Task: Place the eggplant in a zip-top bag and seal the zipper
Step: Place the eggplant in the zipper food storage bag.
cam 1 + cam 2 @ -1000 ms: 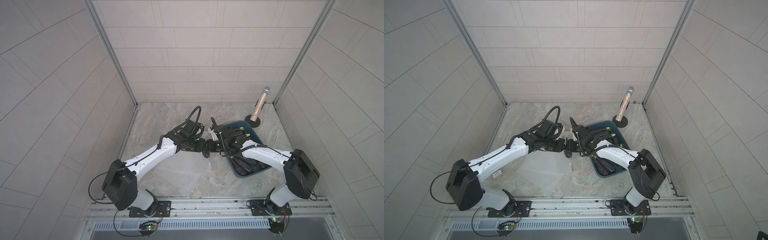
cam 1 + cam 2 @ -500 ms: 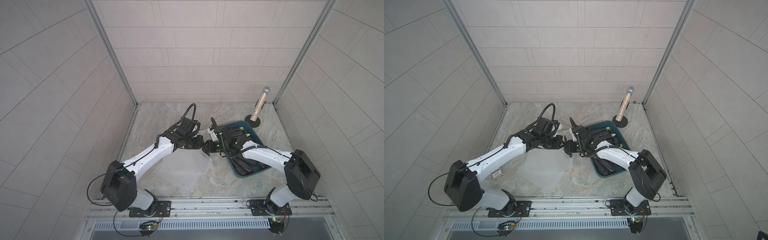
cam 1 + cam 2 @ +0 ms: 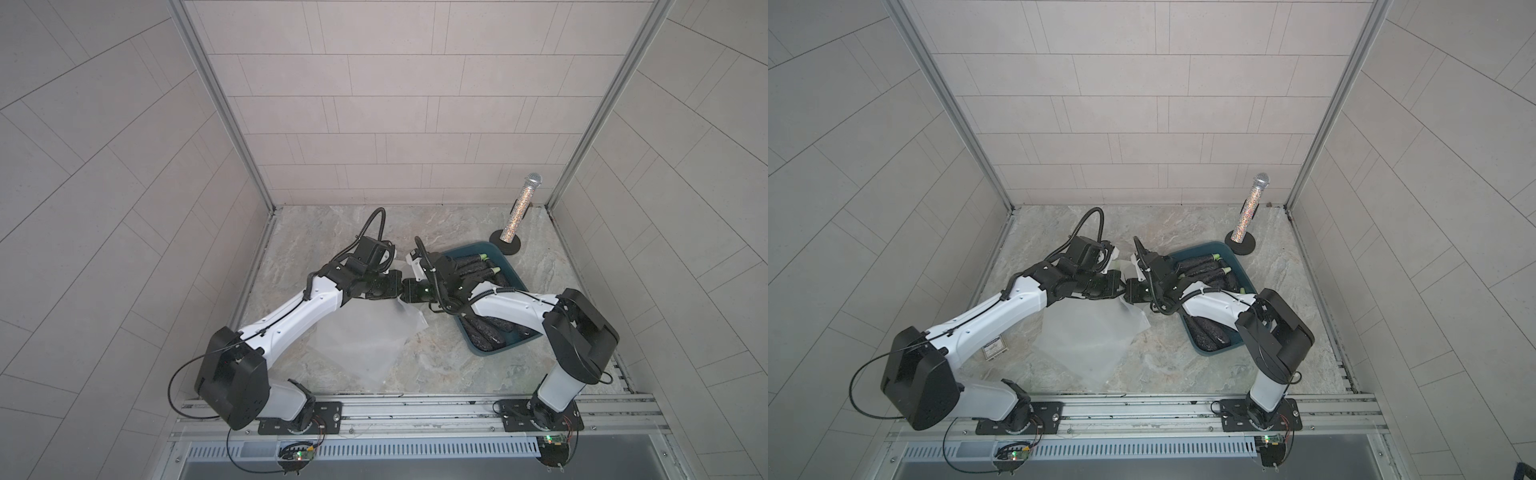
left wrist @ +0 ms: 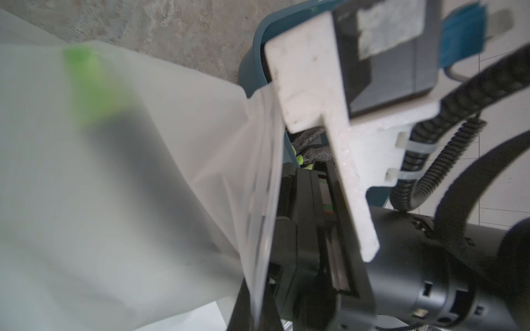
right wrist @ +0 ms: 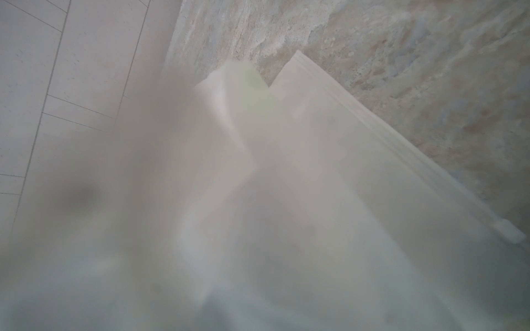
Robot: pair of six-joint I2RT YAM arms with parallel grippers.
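- While a small printed card (image 3: 994,348) lies on the marble table (image 3: 436,365) at the left, beside the left arm's forearm, that arm reaches right toward the middle of the scene.
- The left gripper (image 3: 394,287) is clamped tight on the top edge of the zip-top bag (image 3: 365,336). The translucent bag hangs from that pinch, and its lower part spreads over the table toward the near side.
- In the left wrist view a dark shape with a green tip (image 4: 114,137) shows blurred through the film. It is an eggplant in the bag.
- The right gripper (image 3: 406,291) meets the left one nose to nose at the bag's raised corner, with the zipper strip (image 4: 262,200) running against it. Whether its jaws pinch the film or stand apart cannot be told, since the bag veils the right wrist view.
- The other eggplants (image 3: 473,261) lie in the teal bin (image 3: 498,348), just right of the right gripper and not in either gripper.
- The right arm's forearm crosses over the bin's middle and hides part of the eggplants.
- A glittery microphone (image 3: 517,212) stands upright on a round base at the far right, just beyond the bin.
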